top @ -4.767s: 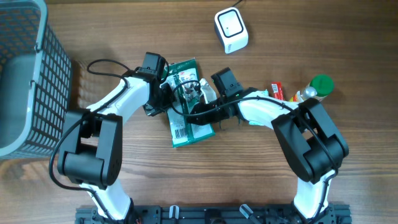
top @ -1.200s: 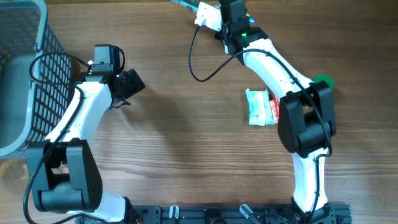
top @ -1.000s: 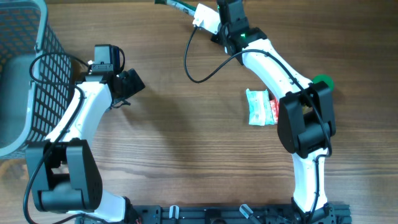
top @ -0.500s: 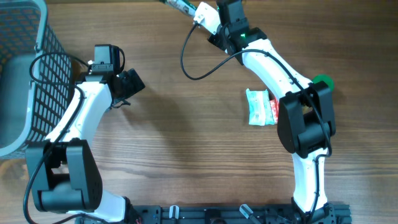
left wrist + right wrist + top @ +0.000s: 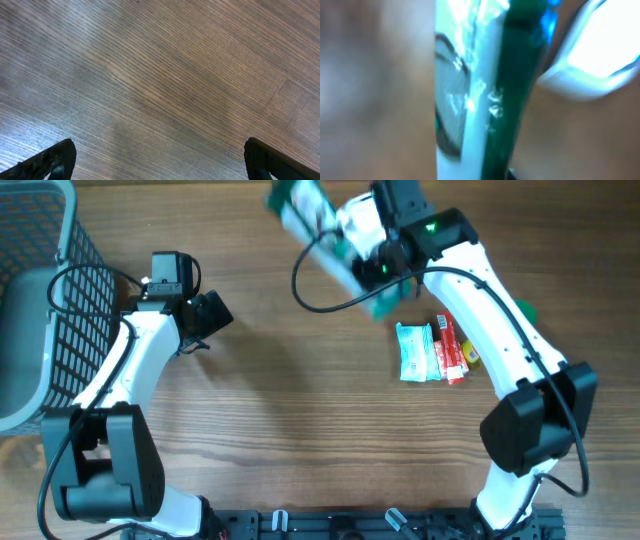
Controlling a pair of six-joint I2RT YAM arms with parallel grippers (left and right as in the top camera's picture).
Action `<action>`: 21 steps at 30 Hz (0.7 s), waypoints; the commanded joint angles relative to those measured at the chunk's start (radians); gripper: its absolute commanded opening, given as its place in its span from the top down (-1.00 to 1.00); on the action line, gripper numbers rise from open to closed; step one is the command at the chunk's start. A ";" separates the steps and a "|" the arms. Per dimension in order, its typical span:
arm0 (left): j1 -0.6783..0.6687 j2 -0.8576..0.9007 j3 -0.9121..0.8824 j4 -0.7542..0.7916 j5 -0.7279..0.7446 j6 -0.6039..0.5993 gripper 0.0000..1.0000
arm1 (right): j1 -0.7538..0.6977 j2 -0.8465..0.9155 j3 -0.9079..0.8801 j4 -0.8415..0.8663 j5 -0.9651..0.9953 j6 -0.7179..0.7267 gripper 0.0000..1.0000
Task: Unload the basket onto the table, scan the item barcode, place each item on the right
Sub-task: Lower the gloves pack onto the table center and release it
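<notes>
Blurred close-up: a green-and-white packet [image 5: 485, 95] stands upright across the middle, its plastic glinting. A white scanner [image 5: 590, 50] sits at the packet's upper right. The brown table [image 5: 370, 90] lies behind the packet.

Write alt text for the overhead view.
The right gripper holds a motion-blurred green packet beside the white scanner. The left gripper hangs open near a grey basket; two packets lie on the table.
</notes>
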 commanded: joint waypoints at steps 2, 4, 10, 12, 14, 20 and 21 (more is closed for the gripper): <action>0.003 -0.006 -0.002 0.000 -0.017 0.012 -1.00 | -0.003 0.037 -0.047 -0.150 -0.216 0.145 0.59; 0.003 -0.006 -0.002 0.000 -0.017 0.012 -1.00 | -0.003 0.037 -0.087 -0.142 -0.214 0.150 0.52; 0.003 -0.006 -0.002 0.000 -0.017 0.012 -1.00 | -0.002 0.037 -0.158 -0.055 -0.163 0.228 -0.48; 0.003 -0.006 -0.002 0.000 -0.017 0.012 -1.00 | -0.002 0.037 -0.162 -0.043 -0.162 0.277 -0.70; 0.003 -0.006 -0.002 0.000 -0.017 0.012 -1.00 | -0.002 0.037 -0.164 -0.037 -0.163 0.282 -1.00; 0.003 -0.006 -0.002 0.000 -0.017 0.012 -1.00 | -0.002 0.037 -0.164 0.020 -0.163 0.281 -0.99; 0.003 -0.006 -0.002 0.000 -0.017 0.012 -1.00 | -0.003 0.037 -0.164 0.044 -0.163 0.280 -1.00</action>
